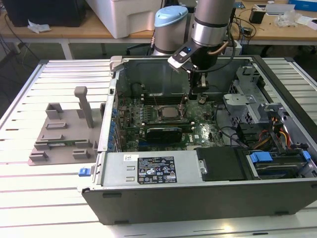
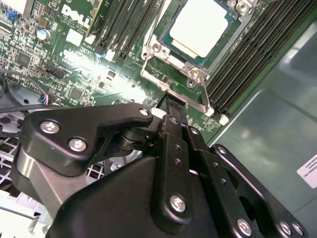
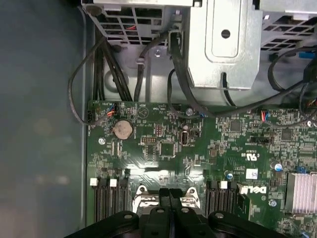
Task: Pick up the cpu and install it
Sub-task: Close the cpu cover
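The cpu [image 1: 171, 112], a small square chip with a silvery lid, lies flat in the motherboard socket inside the open computer case. In the second wrist view the cpu [image 2: 200, 25] sits inside the socket's metal frame [image 2: 163, 74]. My gripper [image 1: 200, 95] hangs over the motherboard to the exterior view's right of the socket, a little above the board. Its two black fingers are pressed together with nothing between them, as both wrist views show at the gripper [image 2: 171, 102] [image 3: 171, 193]. The fingertips point at the socket's edge, apart from the cpu.
A grey plastic fixture tray [image 1: 64, 134] lies on the slatted table at the exterior view's left of the case. A black expansion card [image 1: 163, 133] stands just in front of the socket. Drive cages [image 1: 247, 99], cables [image 3: 104, 64] and the case walls [image 1: 198, 196] surround the board.
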